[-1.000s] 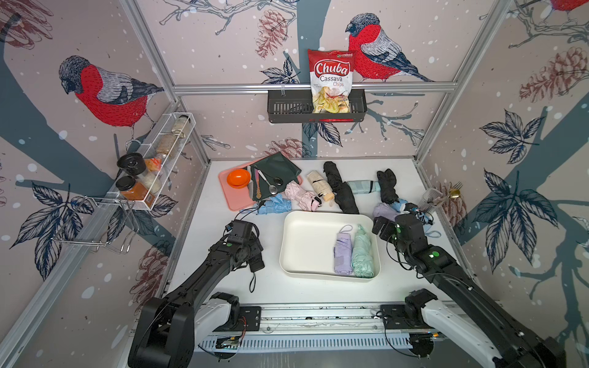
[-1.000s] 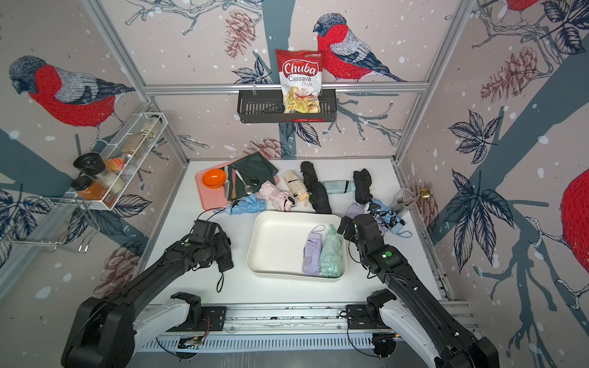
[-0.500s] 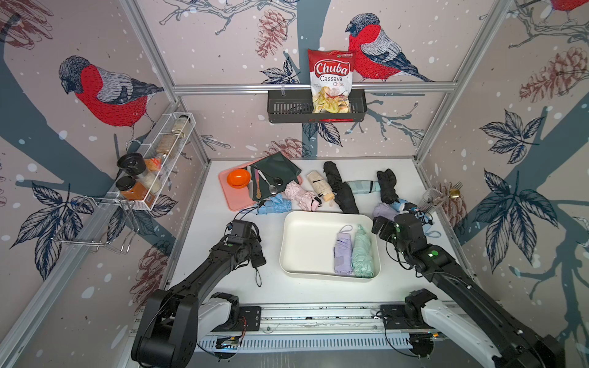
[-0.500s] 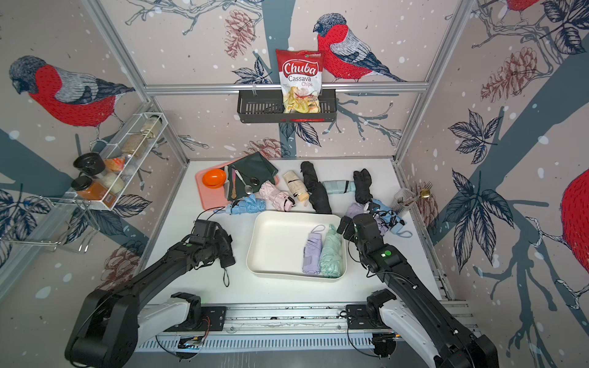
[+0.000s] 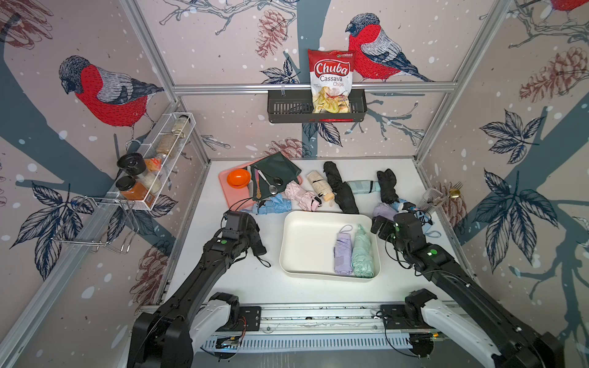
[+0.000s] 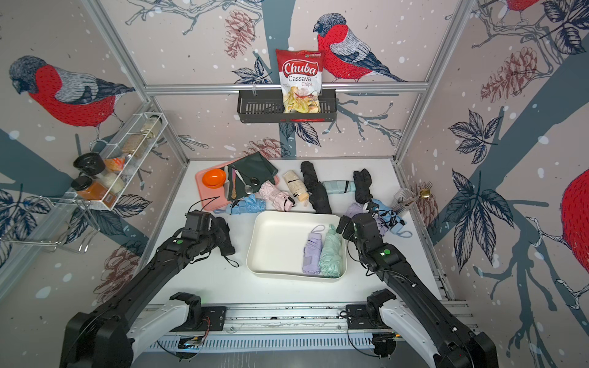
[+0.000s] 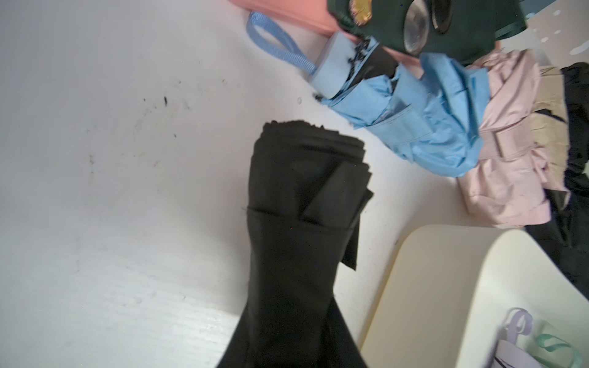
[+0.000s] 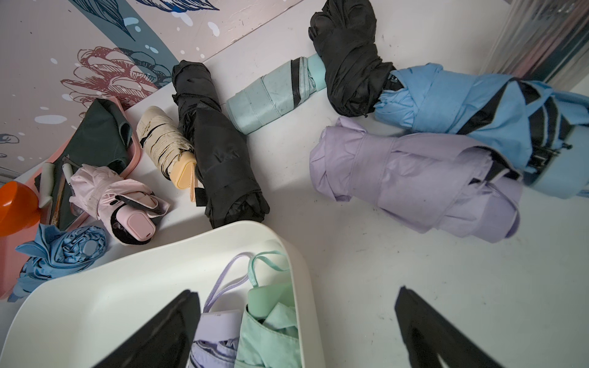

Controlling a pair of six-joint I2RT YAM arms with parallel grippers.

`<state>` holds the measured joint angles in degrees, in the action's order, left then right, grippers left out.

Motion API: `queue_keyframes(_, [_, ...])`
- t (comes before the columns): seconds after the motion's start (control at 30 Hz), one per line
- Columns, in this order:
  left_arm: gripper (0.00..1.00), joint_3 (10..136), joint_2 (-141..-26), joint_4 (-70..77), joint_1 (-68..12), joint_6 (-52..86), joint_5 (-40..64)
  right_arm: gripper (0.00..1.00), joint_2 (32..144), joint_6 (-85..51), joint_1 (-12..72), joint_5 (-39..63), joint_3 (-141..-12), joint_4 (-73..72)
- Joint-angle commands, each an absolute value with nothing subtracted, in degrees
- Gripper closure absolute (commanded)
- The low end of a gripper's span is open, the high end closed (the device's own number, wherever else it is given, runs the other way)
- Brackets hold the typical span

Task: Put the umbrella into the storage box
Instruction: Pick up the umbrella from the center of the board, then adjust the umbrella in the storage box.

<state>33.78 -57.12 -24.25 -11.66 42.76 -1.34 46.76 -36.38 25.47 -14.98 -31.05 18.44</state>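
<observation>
1. Left wrist view: a folded black umbrella (image 7: 299, 197) fills the middle and reaches out over the white desk (image 7: 111, 223). The fingers gripping it are hidden by its fabric.
2. In both top views the left gripper (image 5: 252, 237) is clamped around that black umbrella (image 6: 223, 237). The umbrella's wrist strap trails toward the front edge.
3. The black umbrella is between the desk's left edge and the storage box (image 5: 306, 242). It is outside the box and near its left wall. It is raised off the desk.
4. The storage box sits mid-desk, toward the front edge. Along its right wall a lilac umbrella (image 5: 342, 251) and a mint umbrella (image 5: 361, 251) lie side by side, touching.
5. The right gripper (image 8: 296, 291) has its jaws spread wide and holds nothing. It hovers over the box's back right corner, with one finger above the box's inside and the other above bare desk.
6. Behind the black umbrella, a blue umbrella (image 7: 414, 127) lies against the front edge of the pink tray (image 5: 232, 194). A pink umbrella (image 7: 516, 153) touches the blue one.
7. In the right wrist view a loose lilac umbrella (image 8: 414, 184) lies on the desk beyond the box's back right corner.
</observation>
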Motion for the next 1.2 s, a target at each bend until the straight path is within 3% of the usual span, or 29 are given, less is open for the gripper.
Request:
queue_keyframes(0.0, [0.90, 36.56, -56.36, -25.49, -11.51, 40.12, -0.25, 0.00, 46.67, -36.67, 25.43, -15.13, -31.44, 16.52])
queue_keyframes(0.23, [0.96, 42.72, -55.28, -23.43, -12.13, 37.84, 7.87, 0.00, 46.32, -36.69, 25.48, -15.73, -31.64, 16.79])
queue_keyframes(0.4, [1.00, 48.17, -58.19, -21.22, -19.69, 37.22, 7.03, 0.00, 46.56, -36.91, 25.30, -15.44, -31.71, 16.70])
queue_keyframes(0.67, [1.00, 54.37, -71.13, -15.91, -32.34, 37.94, 8.93, 0.00, 45.93, -35.82, 26.13, -11.67, -32.50, 18.23])
queue_keyframes(1.17, [1.00, 55.21, -88.97, -6.43, -43.61, 42.59, 15.80, 0.06, 44.55, -39.50, 28.67, -13.12, -31.85, 23.53])
